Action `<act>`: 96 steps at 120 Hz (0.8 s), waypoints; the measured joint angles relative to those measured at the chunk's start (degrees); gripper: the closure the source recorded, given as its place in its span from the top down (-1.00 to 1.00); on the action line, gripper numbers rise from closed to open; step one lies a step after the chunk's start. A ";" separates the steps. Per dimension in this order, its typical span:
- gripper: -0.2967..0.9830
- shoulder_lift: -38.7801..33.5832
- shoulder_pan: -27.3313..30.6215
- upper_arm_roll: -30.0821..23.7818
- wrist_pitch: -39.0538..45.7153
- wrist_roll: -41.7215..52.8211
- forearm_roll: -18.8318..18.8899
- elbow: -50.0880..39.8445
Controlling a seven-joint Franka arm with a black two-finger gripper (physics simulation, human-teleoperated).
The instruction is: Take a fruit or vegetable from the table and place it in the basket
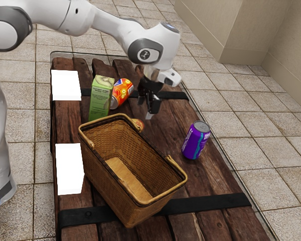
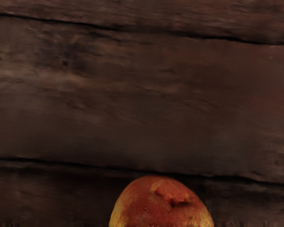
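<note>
The black gripper (image 1: 148, 109) hangs over the table in the exterior view, just beyond the basket's far end. Close by it, a small reddish-orange fruit (image 1: 139, 124) is partly hidden behind the rim of the wicker basket (image 1: 104, 145). The basket stands upright, and no fruit can be seen inside it. In the wrist view the red and yellow fruit (image 2: 156, 205), with a dimple on top, lies at the lower edge against dark planks. Whether the gripper touches the fruit is unclear.
A green carton (image 1: 100, 98) and a tilted orange can (image 1: 123, 92) stand together beyond the basket. A purple can (image 1: 196, 140) is toward the exterior view's right. Two white blocks (image 1: 69, 168) (image 1: 66, 85) line the wooden table's (image 1: 183, 173) left edge.
</note>
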 joint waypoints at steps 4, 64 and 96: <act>0.54 -0.27 0.03 0.48 0.49 0.01 0.03 -0.77; 0.54 -2.62 0.67 1.04 3.35 0.04 0.11 -4.63; 0.54 -2.97 0.56 0.72 3.69 0.04 0.18 -5.58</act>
